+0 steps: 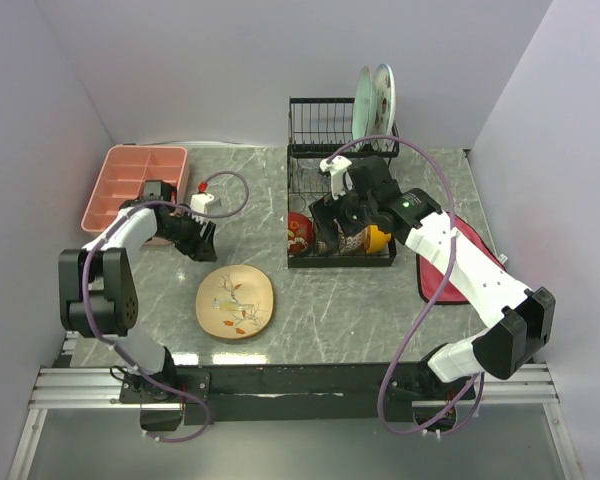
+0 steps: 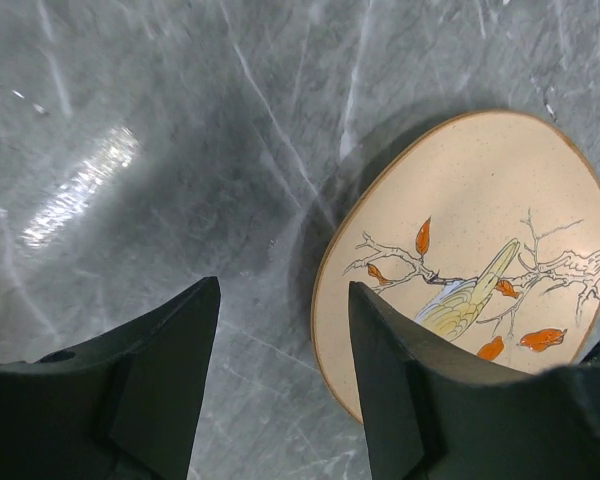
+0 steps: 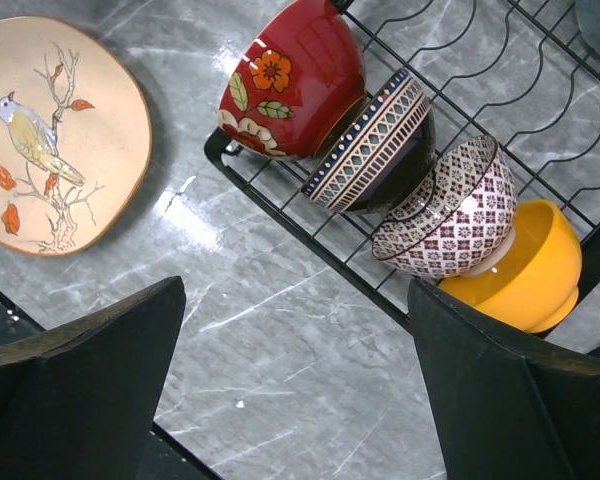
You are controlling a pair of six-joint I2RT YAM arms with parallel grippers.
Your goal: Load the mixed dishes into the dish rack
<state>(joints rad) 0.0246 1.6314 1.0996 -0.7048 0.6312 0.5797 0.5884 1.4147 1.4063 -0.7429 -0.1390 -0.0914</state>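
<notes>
Tan, speckled and a bit lopsided: the plate (image 1: 236, 303) has a little bird on a branch and orange leaves. It's the only dish I can see that isn't loaded. It lies flat and face up on the tabletop (image 1: 310, 310) near the front, well apart from the rack (image 1: 315, 130).

My left pincer (image 2: 283, 290) hangs just beside its rim, spread, with nothing between the fingers. My right pincer (image 3: 296, 290) is spread wide and empty too, over the rack's front edge.

Four bowls lean in a row in the rack's lower tray: red bowl (image 3: 295, 80), banded bowl (image 3: 375, 150), brown-and-white bowl (image 3: 450, 210), yellow bowl (image 3: 525, 265). Up top, the mint plate (image 1: 363, 100) and white plate (image 1: 385, 92) stand on edge. I can't make out a mug or glass.

So I'd call it mostly done, with this plate left. It looks glazed, and lying flat on stone I reckon it'll be fiddly to get a finger under.
</notes>
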